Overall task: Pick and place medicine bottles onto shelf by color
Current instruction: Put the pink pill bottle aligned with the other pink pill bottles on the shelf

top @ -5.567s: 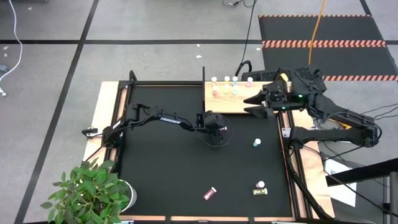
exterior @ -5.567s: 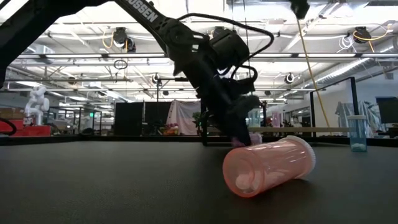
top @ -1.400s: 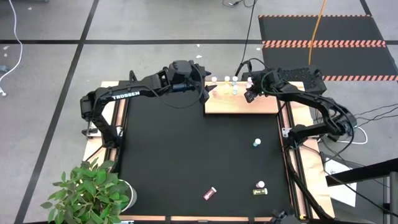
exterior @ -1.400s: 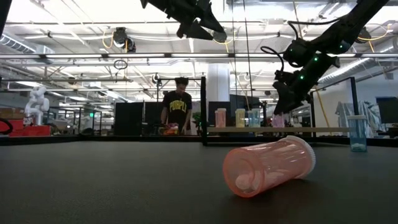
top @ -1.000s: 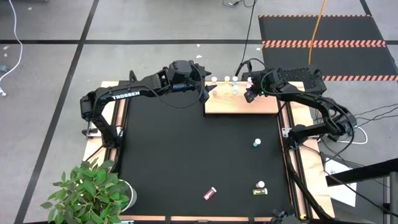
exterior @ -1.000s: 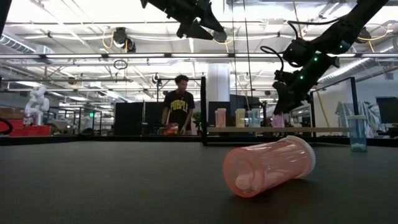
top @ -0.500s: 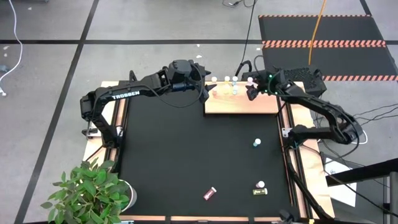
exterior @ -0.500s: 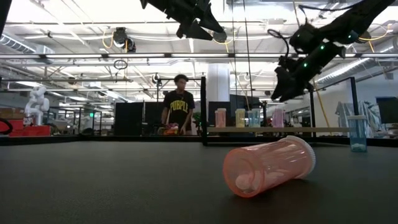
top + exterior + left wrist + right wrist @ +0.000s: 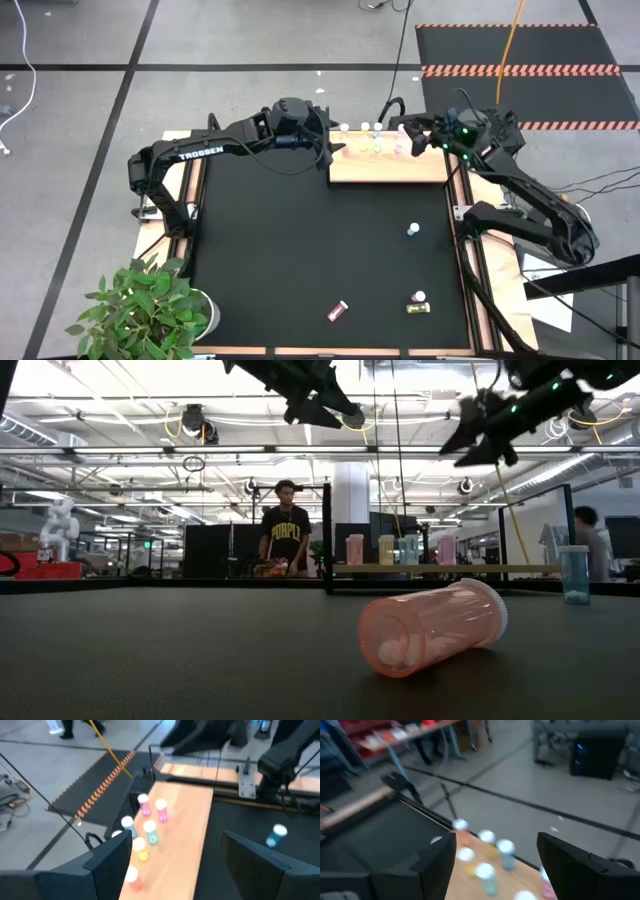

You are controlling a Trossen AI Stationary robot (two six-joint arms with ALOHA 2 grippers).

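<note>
The shelf (image 9: 392,165), a pale wooden board, lies at the mat's far right. Several medicine bottles (image 9: 148,831) stand upright on its far edge, the pink one (image 9: 446,549) at the right end of the row. My right gripper (image 9: 408,132) hangs open, high above that end of the row (image 9: 485,857). My left gripper (image 9: 335,148) hovers open, high above the shelf's left end. On the mat a blue bottle (image 9: 412,230) stands upright, a pink bottle (image 9: 430,626) lies on its side, and a yellow-green one (image 9: 418,303) lies near the front.
A wooden frame (image 9: 176,170) edges the black mat. A potted plant (image 9: 150,310) stands at the near left corner. Cables run along the table's right side (image 9: 480,290). In the room beyond the table a person (image 9: 286,540) stands, and another (image 9: 585,530) shows at the right.
My right gripper has let go of the pink bottle at the right end of the row and has risen well above the shelf, drawing back toward the far edge. That bottle stays upright on the shelf.
</note>
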